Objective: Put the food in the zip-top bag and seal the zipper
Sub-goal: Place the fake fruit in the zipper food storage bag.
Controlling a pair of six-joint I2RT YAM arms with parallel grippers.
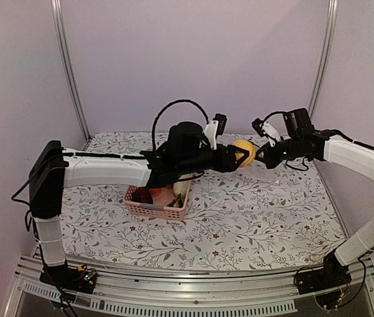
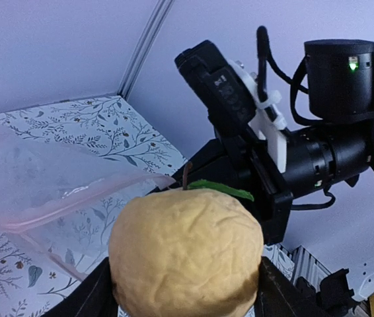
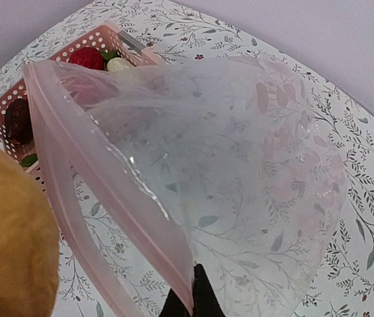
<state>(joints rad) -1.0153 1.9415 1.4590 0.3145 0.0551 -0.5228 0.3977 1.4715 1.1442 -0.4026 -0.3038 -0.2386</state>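
Our left jaws grip the yellow peach (image 2: 187,254) at 8 o'clock of the zip-top bag (image 3: 240,152) mouth, right jaws closed on its zipper (image 3: 101,191) above the surface (image 3: 365,198), so we shd nudge it fwd past the strip b4 releasing.

No words, numbers or signs can be read anywhere; the black boxy camera (image 2: 217,79) on the other arm has tiny pale marks, too small to read.
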